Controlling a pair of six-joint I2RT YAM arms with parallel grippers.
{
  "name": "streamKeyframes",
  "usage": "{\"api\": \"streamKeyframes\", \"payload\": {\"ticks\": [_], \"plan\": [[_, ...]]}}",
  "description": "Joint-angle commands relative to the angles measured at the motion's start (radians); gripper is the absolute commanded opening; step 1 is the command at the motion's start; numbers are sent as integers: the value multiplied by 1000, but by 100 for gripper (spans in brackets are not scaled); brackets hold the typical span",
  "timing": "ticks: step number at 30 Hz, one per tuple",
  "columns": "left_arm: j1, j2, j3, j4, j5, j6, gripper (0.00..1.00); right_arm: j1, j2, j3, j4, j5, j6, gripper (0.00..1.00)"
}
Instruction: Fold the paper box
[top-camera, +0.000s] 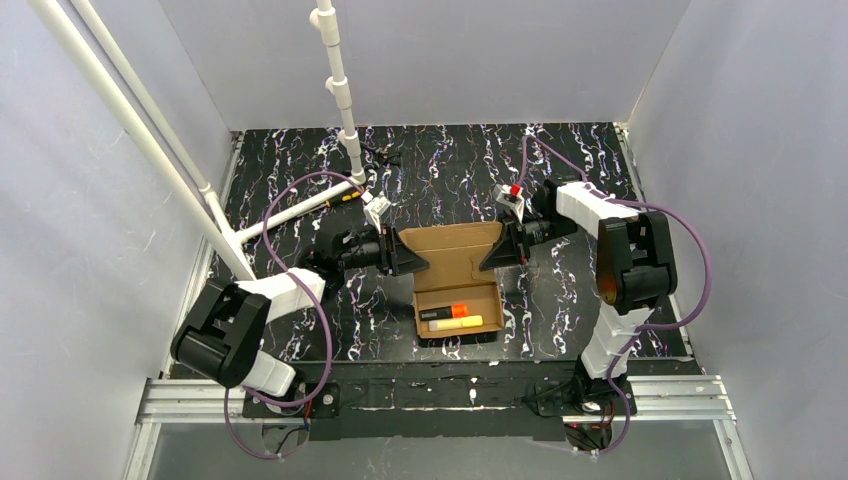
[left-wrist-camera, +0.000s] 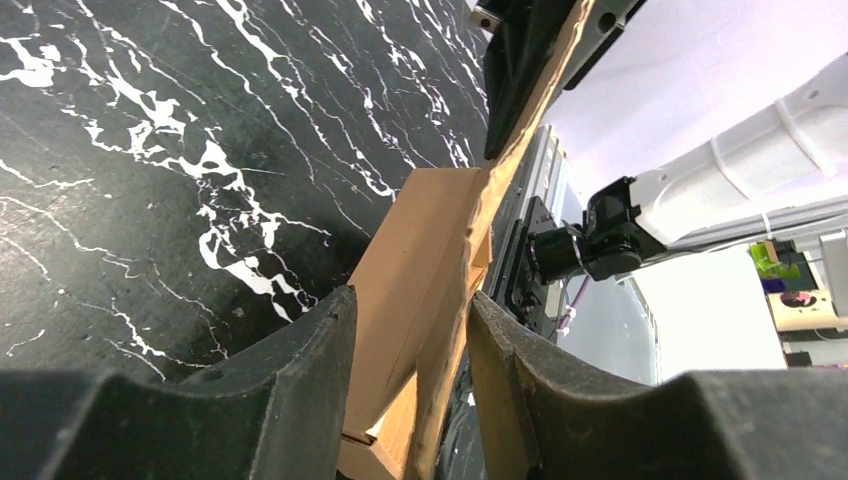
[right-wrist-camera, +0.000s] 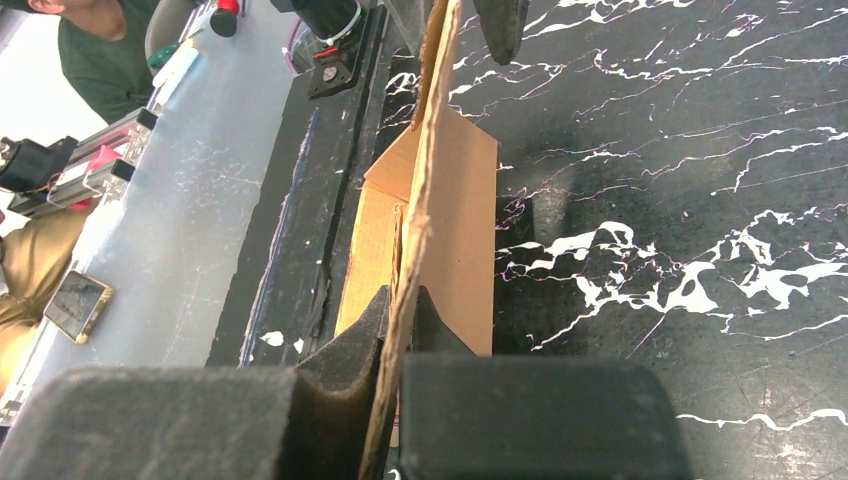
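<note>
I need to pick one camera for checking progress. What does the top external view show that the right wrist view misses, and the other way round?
Only top external: a black-and-orange marker and a yellow marker lying in the open tray of the brown cardboard paper box. Only right wrist: the lid seen edge-on, pinched in the right gripper, and a person in a green shirt beyond the table edge. Both: the box, the black marbled table, and the left gripper at the lid's opposite end.
</note>
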Motion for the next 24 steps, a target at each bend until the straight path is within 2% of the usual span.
{"api": "streamKeyframes", "payload": {"ticks": [1, 6, 9, 10, 11, 12, 18, 19, 20, 22, 24], "plan": [[4, 5, -15, 86, 51, -21, 41, 14, -22, 34, -45, -52, -17, 1], [4, 15, -27, 110, 76, -35, 32, 14, -6, 39, -39, -41, -9, 1], [4, 26, -26, 116, 88, -39, 19, 14, 2, 42, -40, -34, -10, 1], [4, 31, -24, 118, 92, -40, 13, 14, 3, 42, -41, -30, -12, 1], [4, 35, -23, 119, 95, -41, 1, 14, 3, 42, -41, -28, -14, 1], [4, 38, -20, 120, 97, -41, 0, 14, 2, 41, -41, -26, -15, 1], [4, 38, -17, 122, 95, -37, 1, 14, 11, 42, -41, -15, -18, 1], [5, 34, -19, 122, 89, -42, 16, 14, 13, 43, -42, -14, -21, 1], [5, 28, -24, 122, 85, -45, 25, 14, 16, 44, -45, -12, -24, 1], [6, 14, -37, 122, 84, -46, 32, 14, 21, 50, -59, -13, -41, 1], [9, -7, -58, 122, 80, -45, 34, 13, 23, 55, -79, -11, -56, 1]]}}
